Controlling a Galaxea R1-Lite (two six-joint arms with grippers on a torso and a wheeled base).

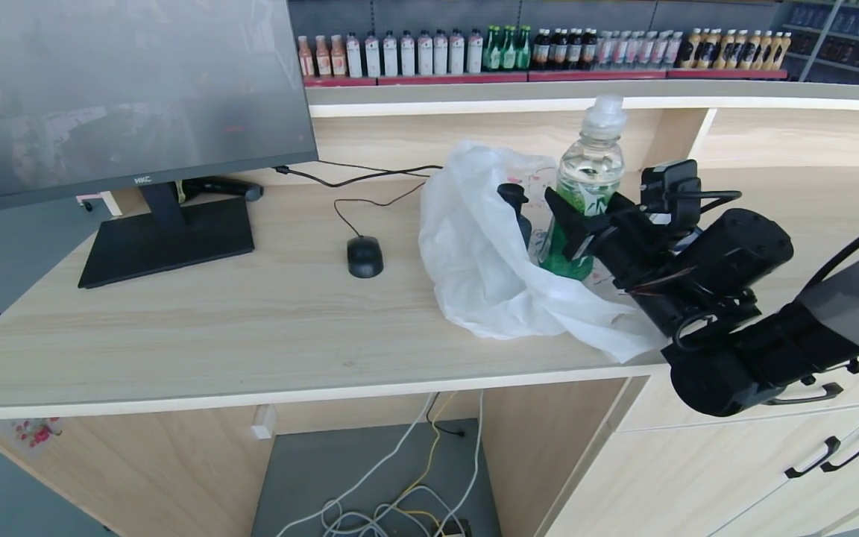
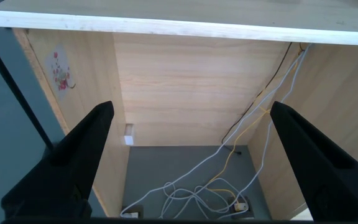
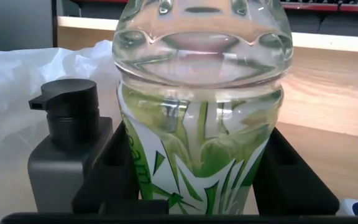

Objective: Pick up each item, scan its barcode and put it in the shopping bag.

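Observation:
My right gripper (image 1: 573, 227) is shut on a clear bottle with a green label (image 1: 588, 175), holding it upright by its lower half. The bottle's base sits in the open mouth of the white plastic shopping bag (image 1: 474, 261) on the wooden counter (image 1: 250, 313). A dark grey pump bottle (image 1: 517, 207) stands in the bag just left of it. In the right wrist view the green bottle (image 3: 201, 124) stands between the right gripper's (image 3: 201, 193) two fingers, with the pump bottle (image 3: 67, 146) and the bag (image 3: 14, 74) alongside. My left gripper (image 2: 191, 158) hangs open in front of the counter, holding nothing.
A monitor (image 1: 124, 89) on a black stand, a mouse (image 1: 365, 256) and a handheld scanner (image 1: 222, 188) occupy the counter's left and middle. Loose cables (image 2: 194, 190) lie under the counter. Drawers with black handles (image 1: 821, 456) are at the right. Bottle shelves (image 1: 541, 48) line the back.

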